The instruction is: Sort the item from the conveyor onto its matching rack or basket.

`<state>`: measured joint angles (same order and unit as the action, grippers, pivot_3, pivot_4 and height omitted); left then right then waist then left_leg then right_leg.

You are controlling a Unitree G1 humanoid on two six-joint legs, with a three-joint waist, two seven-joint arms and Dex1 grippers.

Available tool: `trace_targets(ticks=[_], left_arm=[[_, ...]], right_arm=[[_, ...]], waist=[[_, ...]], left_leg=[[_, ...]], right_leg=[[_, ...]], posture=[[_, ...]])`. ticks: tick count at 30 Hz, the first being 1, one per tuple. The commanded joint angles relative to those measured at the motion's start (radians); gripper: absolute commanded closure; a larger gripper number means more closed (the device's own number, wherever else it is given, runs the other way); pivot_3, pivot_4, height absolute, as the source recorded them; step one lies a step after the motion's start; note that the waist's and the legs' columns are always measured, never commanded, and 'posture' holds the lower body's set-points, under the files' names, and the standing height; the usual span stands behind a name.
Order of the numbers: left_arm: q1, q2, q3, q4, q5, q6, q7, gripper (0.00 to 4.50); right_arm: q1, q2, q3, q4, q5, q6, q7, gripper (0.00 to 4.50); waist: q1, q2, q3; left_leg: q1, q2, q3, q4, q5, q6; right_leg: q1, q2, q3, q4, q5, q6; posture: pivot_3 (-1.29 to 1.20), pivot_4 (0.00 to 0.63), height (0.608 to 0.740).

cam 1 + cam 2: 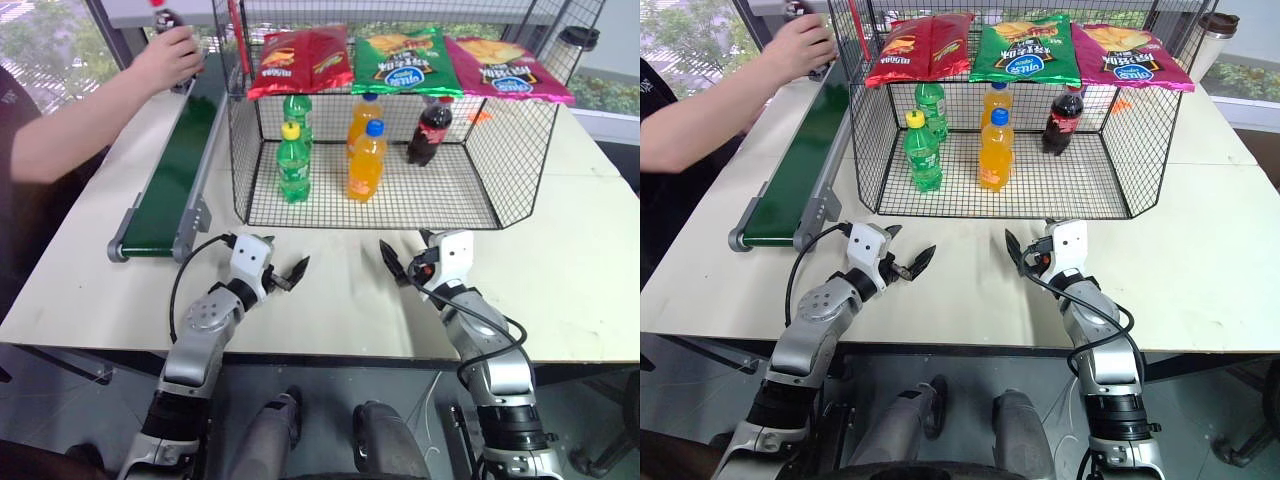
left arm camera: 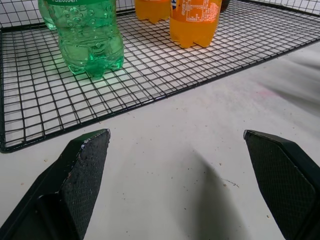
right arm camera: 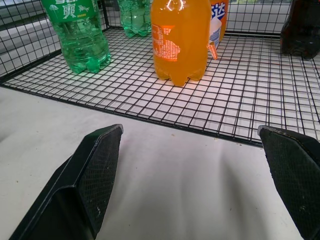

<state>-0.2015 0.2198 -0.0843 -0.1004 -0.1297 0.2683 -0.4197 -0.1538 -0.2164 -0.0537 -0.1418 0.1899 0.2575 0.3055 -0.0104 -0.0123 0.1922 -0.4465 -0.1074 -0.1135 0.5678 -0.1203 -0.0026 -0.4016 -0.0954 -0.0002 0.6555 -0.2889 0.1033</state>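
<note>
Cola bottle (image 1: 165, 17) mostly hidden in person's hand (image 1: 168, 57) — both grippers' jaws spread, empty.

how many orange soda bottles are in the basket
2: one orange soda bottle near the front middle of the basket, the other right behind it, partly hidden.

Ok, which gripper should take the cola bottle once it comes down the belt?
Left, probably. The conveyor runs along the robot's left, and the left gripper waits open near its end. The right gripper, also open, sits further off. A person's hand holds the cola bottle at the far end.
</note>
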Motion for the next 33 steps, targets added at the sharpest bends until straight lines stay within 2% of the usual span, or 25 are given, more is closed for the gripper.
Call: trace_targets(ticks=[1, 22, 33], left_arm=[[0.001, 0.006, 0.003, -0.031, 0.001, -0.024, -0.002, 0.00], [-0.002, 0.017, 0.025, -0.055, -0.026, -0.011, -0.008, 0.00], [0.018, 0.079, 0.080, -0.167, -0.035, 0.026, 0.000, 0.00]], right_arm=[[0.003, -0.011, -0.005, -0.013, 0.000, -0.013, 0.007, 0.08], [0.008, -0.011, -0.011, -0.036, 0.026, 0.022, 0.044, 0.08], [-0.011, -0.066, -0.009, -0.086, 0.063, 0.064, 0.127, 0.08]], waist=[[0.000, 0.000, 0.000], [0.000, 0.000, 0.000], [-0.001, 0.000, 0.000]], left_leg=[[0.000, 0.000, 0.000, 0.000, 0.000, 0.000], [0.000, 0.000, 0.000, 0.000, 0.000, 0.000], [0.000, 0.000, 0.000, -0.001, 0.000, 0.000]], right_leg=[[0.000, 0.000, 0.000, 0.000, 0.000, 0.000], [0.000, 0.000, 0.000, 0.000, 0.000, 0.000], [0.000, 0.000, 0.000, 0.000, 0.000, 0.000]], posture=[[0.00, 0.150, 0.738], [0.00, 0.150, 0.738], [0.00, 0.150, 0.738]])
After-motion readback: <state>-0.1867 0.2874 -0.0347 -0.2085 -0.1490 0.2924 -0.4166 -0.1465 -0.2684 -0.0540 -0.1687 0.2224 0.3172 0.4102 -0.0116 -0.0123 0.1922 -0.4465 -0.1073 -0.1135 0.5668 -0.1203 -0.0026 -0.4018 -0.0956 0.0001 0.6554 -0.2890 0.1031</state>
